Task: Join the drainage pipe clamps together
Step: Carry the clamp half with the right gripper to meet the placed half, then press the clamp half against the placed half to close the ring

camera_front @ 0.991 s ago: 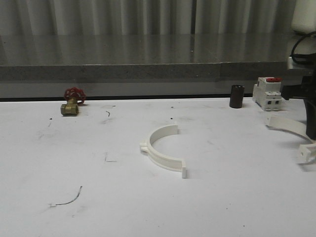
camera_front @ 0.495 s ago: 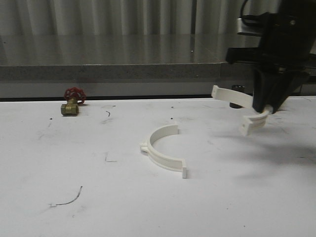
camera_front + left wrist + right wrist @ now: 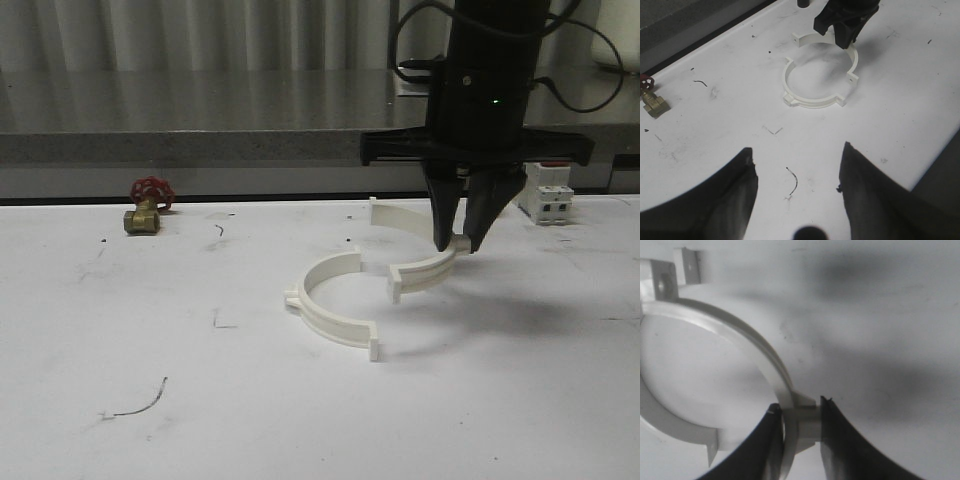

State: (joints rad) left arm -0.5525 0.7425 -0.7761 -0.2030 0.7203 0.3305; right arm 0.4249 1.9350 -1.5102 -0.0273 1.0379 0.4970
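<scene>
The white desk [image 3: 120, 330] carries everything, with a grey ledge [image 3: 200, 145] running along its far edge. The right arm [image 3: 485, 90], black and upright, stands over the middle of the desk toward the far side, and its claw [image 3: 458, 243] points straight down with the fingers closed tight on the held clamp [image 3: 425, 268], gripping it at a small block on the band's outer side, as the right wrist view shows [image 3: 802, 427]. That clamp hangs tilted just above the desk, its curve opening toward the left edge. The lying clamp [image 3: 330, 310] rests flat near the desk's middle, opening toward the right edge, so the two half-rings face each other and nearly close a ring; from the front view the near tab of the held one sits just right of the other's open ends, not yet joined. In the left wrist view, the left claw's fingers [image 3: 732, 195] are spread wide and hold nothing. A breaker [image 3: 548, 200] stands at the far right, and a brass valve [image 3: 145, 208] at the far left.
</scene>
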